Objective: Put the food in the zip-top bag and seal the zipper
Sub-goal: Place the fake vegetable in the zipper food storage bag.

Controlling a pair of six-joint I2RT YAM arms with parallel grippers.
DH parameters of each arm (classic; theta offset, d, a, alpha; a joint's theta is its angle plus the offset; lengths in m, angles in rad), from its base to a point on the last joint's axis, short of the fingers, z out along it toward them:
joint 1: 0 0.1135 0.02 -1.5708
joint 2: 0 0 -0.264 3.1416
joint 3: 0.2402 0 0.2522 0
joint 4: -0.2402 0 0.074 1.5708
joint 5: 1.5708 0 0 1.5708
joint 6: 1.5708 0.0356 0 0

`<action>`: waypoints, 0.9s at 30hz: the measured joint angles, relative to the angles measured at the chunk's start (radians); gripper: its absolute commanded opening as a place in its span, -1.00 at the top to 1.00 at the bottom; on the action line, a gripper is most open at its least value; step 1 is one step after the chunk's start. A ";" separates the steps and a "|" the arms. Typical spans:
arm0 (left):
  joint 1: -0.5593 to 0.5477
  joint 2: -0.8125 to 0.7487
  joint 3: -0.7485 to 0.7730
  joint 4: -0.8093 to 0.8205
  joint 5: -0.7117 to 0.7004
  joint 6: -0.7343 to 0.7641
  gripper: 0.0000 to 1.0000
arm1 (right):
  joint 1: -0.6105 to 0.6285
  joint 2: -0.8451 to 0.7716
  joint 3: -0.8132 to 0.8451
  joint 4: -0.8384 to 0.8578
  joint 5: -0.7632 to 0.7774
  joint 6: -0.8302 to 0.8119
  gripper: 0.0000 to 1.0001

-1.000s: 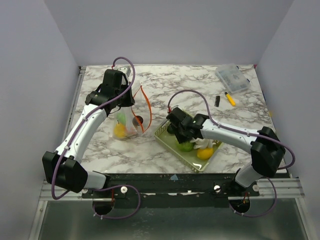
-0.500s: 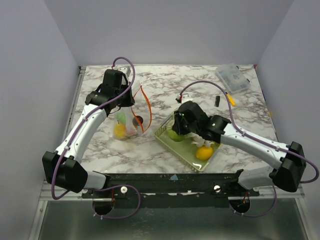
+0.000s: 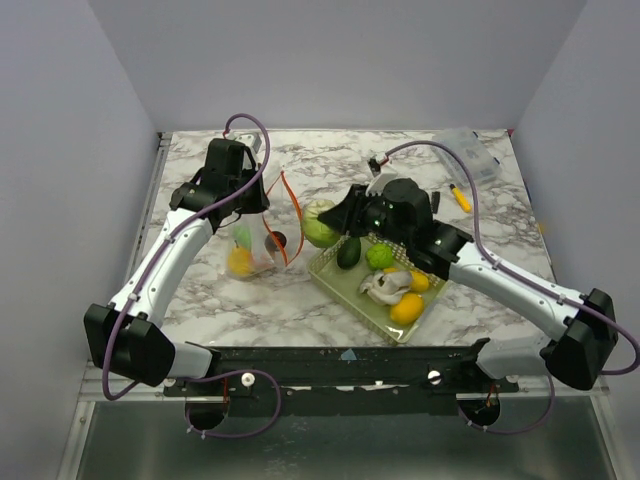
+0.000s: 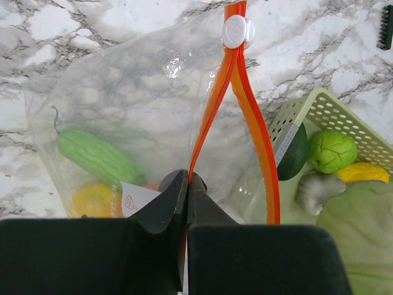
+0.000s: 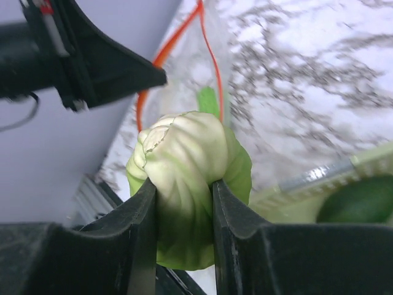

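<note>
My right gripper [image 3: 328, 220] is shut on a pale green toy cabbage [image 3: 319, 224] [image 5: 184, 178] and holds it in the air between the basket and the zip-top bag [image 3: 255, 240]. My left gripper [image 4: 186, 184] is shut on the bag's orange-red zipper strip [image 4: 212, 110] and holds the mouth open; the white slider [image 4: 236, 31] sits at the far end. Inside the bag lie a green gourd [image 4: 98, 157] and a yellow piece [image 4: 95, 200]. The pale green mesh basket [image 3: 330, 270] holds a dark avocado [image 3: 348, 253], a green ball [image 3: 379, 256], a white piece [image 3: 385, 286] and yellow pieces [image 3: 408, 308].
A rigid clear lidded box [image 3: 465, 155] stands at the back right, with a yellow marker pen [image 3: 460, 197] and a small black piece [image 3: 436, 201] beside it. The table's walls rise at left, right and back.
My right gripper has lifted the cabbage out of the basket and carried it up and left towards the bag. The left arm and the bag have not moved.
</note>
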 measured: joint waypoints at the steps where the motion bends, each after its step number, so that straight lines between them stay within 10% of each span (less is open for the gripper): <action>1: 0.000 -0.002 0.000 0.000 0.000 0.000 1.00 | -0.014 0.014 0.002 0.048 -0.027 0.019 0.95; 27: 0.018 -0.060 0.000 0.005 0.049 -0.002 1.00 | -0.048 0.456 0.100 0.521 -0.166 0.158 0.73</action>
